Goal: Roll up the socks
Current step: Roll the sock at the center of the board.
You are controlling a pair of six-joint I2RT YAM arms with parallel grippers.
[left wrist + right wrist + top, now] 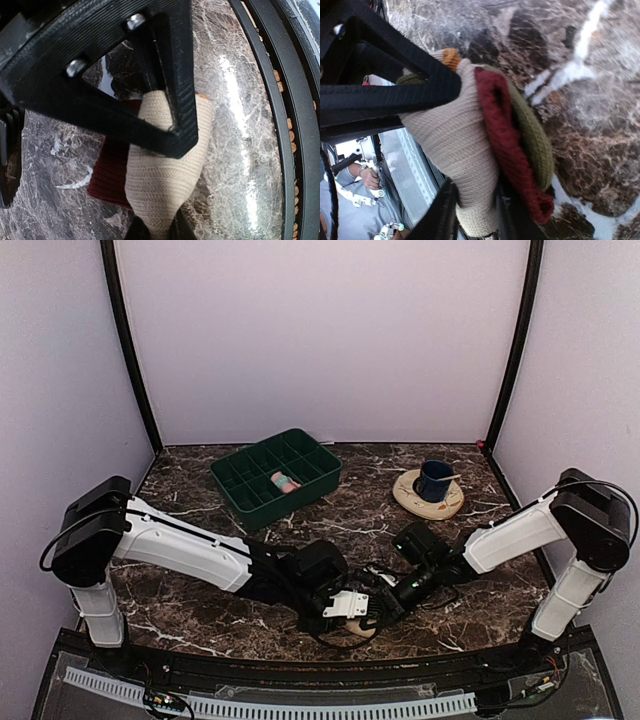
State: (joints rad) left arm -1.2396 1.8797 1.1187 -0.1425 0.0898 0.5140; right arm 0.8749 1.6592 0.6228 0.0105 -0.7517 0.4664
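Left gripper (157,232): nipped closed on tan sock (160,175) at near table (180,630) edge.
Right gripper (475,220): clasping it too (olive band (535,140) shows only here).
Pink sock (284,481): in green tray (300,502), top view only.

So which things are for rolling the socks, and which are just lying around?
For the job: tan sock, near the front edge; pink sock, in the green tray.
Just lying about: green tray; blue cup; round coaster under it.
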